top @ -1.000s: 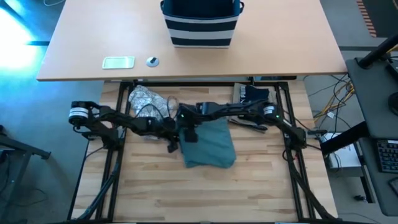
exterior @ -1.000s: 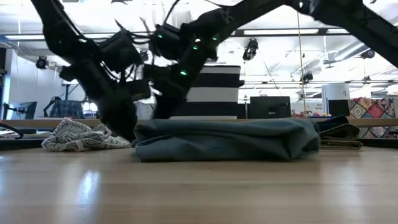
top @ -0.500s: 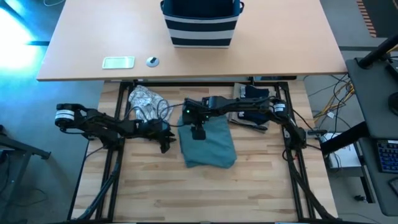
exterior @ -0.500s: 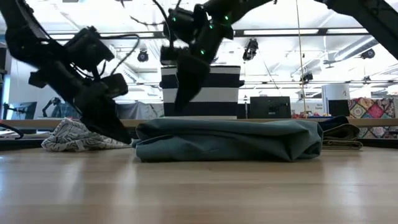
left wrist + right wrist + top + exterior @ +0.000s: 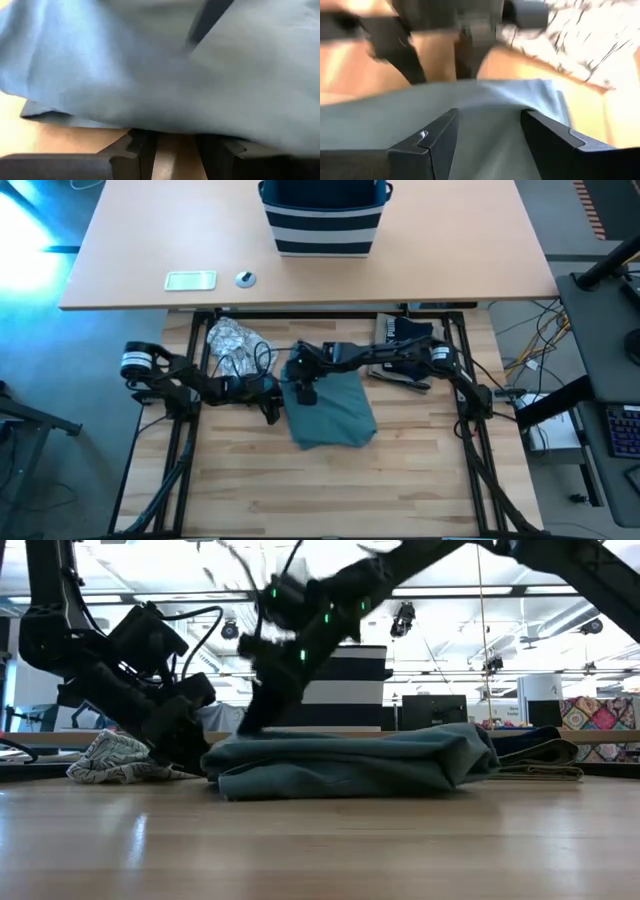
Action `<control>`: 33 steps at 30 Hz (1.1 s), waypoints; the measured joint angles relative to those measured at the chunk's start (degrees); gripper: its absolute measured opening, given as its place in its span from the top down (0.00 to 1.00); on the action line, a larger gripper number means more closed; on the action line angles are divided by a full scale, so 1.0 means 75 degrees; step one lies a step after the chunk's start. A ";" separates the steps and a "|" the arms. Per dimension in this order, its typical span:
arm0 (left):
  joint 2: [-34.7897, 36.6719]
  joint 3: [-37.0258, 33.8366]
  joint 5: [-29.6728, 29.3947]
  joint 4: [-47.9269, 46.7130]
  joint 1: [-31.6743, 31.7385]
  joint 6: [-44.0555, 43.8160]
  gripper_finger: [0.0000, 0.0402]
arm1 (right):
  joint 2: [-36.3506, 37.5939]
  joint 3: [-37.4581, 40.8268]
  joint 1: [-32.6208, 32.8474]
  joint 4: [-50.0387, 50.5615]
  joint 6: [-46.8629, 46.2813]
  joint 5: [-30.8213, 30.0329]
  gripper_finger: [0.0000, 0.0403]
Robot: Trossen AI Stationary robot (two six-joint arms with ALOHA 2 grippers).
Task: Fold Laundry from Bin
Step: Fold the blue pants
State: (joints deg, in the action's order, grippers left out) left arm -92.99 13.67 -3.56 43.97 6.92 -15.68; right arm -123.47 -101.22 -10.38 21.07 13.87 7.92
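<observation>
My right gripper (image 5: 303, 389), fingers parted, presses the soft, limp teal garment (image 5: 333, 412) at its ten-o'clock corner, probably the best hold.

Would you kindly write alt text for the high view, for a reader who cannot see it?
Two dark arms meet at a folded teal-green garment on a wooden table: the left gripper at its left edge, the right gripper on its top-left corner. A striped navy bin stands on the desk beyond.

overhead, table-level and two close wrist views.
</observation>
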 joint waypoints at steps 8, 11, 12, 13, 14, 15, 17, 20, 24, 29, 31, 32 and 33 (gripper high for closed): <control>0.0377 -0.0029 0.0101 -0.0386 0.0000 -0.0040 0.71 | 0.0647 -0.0913 -0.0309 0.2606 0.0439 -0.0050 0.47; 0.0368 -0.0035 0.0123 -0.0391 0.0000 0.0003 0.71 | 0.0658 -0.0749 -0.0612 0.3013 0.0608 -0.0073 0.47; 0.0336 -0.0033 0.0128 -0.0372 0.0000 0.0010 0.71 | 0.0613 -0.0636 -0.0692 0.2895 0.0641 -0.0049 0.47; 0.0277 -0.0025 0.0133 -0.0330 0.0000 0.0019 0.71 | 0.0549 -0.0526 -0.0761 0.2771 0.0679 0.0035 0.47; 0.0218 -0.0009 0.0134 -0.0299 0.0000 0.0023 0.71 | 0.0441 -0.0426 -0.0820 0.2604 0.0728 0.0188 0.47; 0.0153 0.0013 0.0135 -0.0273 -0.0001 0.0023 0.71 | 0.0296 -0.0366 -0.0842 0.2361 0.0758 0.0352 0.47; 0.0011 0.0086 0.0142 -0.0240 -0.0003 0.0045 0.71 | -0.0022 -0.0342 -0.0878 0.1870 0.0755 0.0728 0.47; -0.0128 0.0191 0.0152 -0.0073 -0.0003 0.0150 0.71 | -0.0380 -0.0465 -0.0838 0.1184 0.0767 0.1183 0.47; -0.0132 0.0274 0.0167 -0.0123 -0.0003 0.0212 0.71 | -0.0555 -0.0976 -0.0612 0.0697 0.0763 0.1372 0.47; -0.0090 0.0222 0.0170 -0.0178 -0.0003 0.0141 0.71 | -0.0354 -0.1649 -0.0542 0.1394 0.0764 0.1369 0.47; -0.0075 0.0193 0.0172 -0.0178 -0.0003 0.0066 0.71 | -0.0164 -0.1931 -0.0597 0.2064 0.0816 0.1270 0.47; -0.0073 0.0187 0.0170 -0.0178 -0.0003 0.0055 0.71 | -0.0041 -0.2064 -0.0637 0.2567 0.0880 0.1124 0.47; -0.0073 0.0187 0.0172 -0.0181 -0.0003 0.0045 0.71 | 0.0061 -0.2170 -0.0674 0.3128 0.0960 0.0948 0.47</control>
State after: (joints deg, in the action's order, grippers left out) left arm -93.54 15.07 -2.26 42.61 6.90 -15.34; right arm -123.02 -117.50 -15.43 44.53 21.07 15.03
